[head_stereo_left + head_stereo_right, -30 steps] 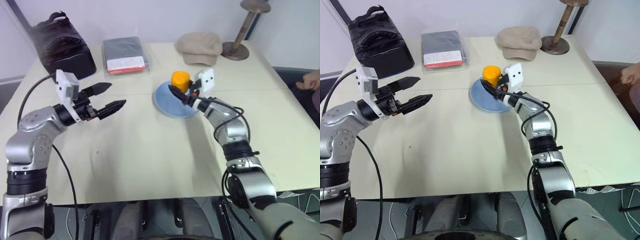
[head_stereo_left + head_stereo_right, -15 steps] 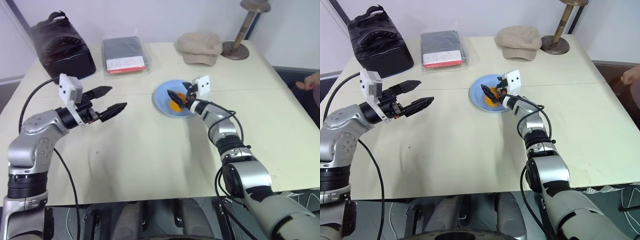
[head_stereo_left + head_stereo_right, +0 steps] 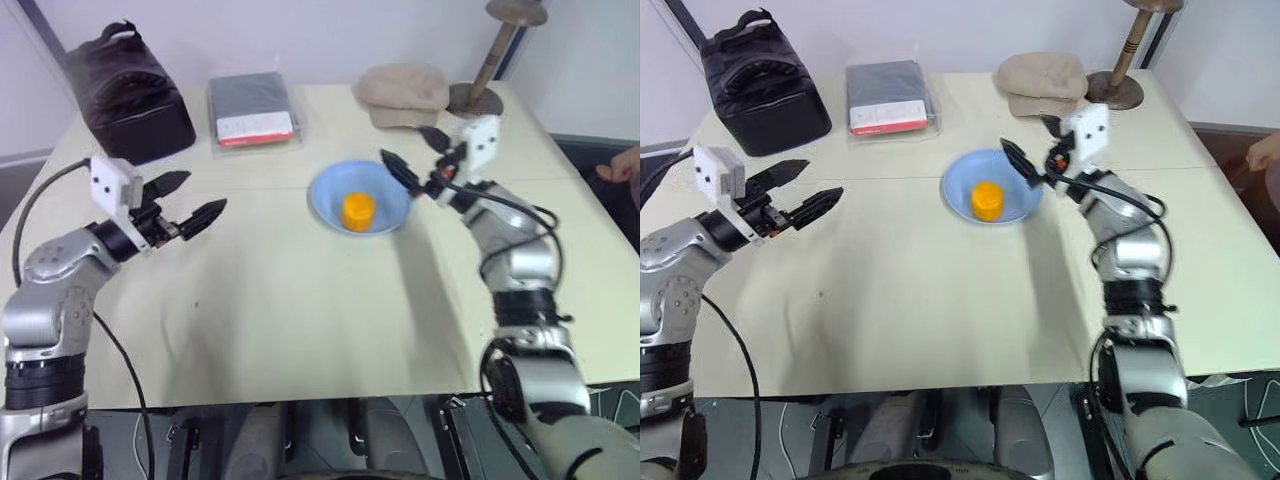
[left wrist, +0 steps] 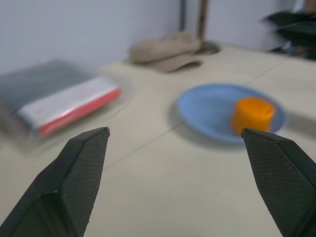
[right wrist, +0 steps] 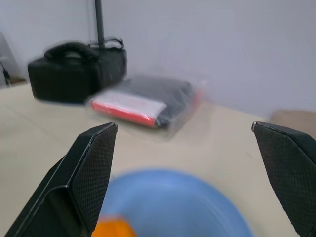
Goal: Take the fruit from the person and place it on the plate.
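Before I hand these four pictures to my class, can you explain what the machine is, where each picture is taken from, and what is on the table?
It is a two-armed robot at a cream table. The two wide pictures come from cameras in its head, looking down over its arms. The other two come from cameras on its wrists; the black wedges at the bottom are that arm's own fingers.

The left end effector and the right end effector are both open and hold nothing. The orange fruit stands on the blue plate, just ahead of the right end effector.

At the far side of the table lie a black bag, a packet of dark cloth, a beige cap and a wooden stand. A person's hand shows at the right edge.
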